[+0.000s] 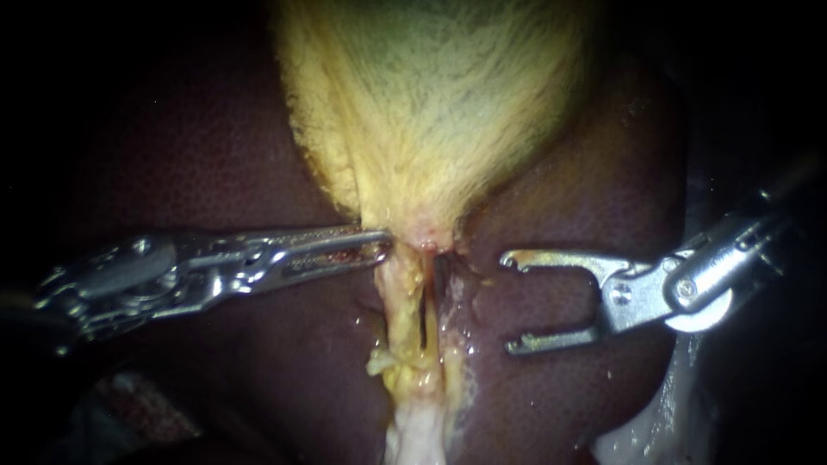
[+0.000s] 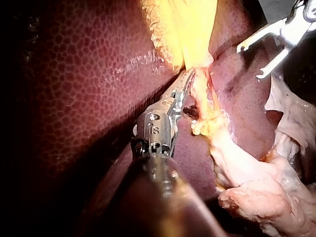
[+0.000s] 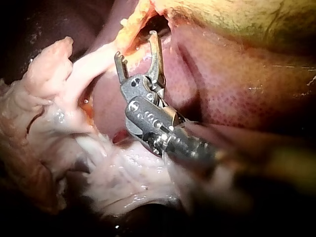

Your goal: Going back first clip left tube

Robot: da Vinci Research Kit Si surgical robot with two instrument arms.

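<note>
Right claw [image 1: 510,301] wide open, empty, near left tube [image 1: 403,297]; left claw [image 1: 383,245] seemingly clamps it.

Endoscope closely faces the left tube [image 1: 401,297] below the gallbladder [image 1: 431,103]; both wrist cameras view that junction from opposite sides.

Light falls brightest on the middle of the field and fades fast toward the edges, where everything goes black. The backdrop is the liver [image 1: 198,172], dark maroon, finely mottled, wet with small glints. Pale, glistening tissue [image 1: 655,430] lies at the lower right edge, half in shadow.
</note>
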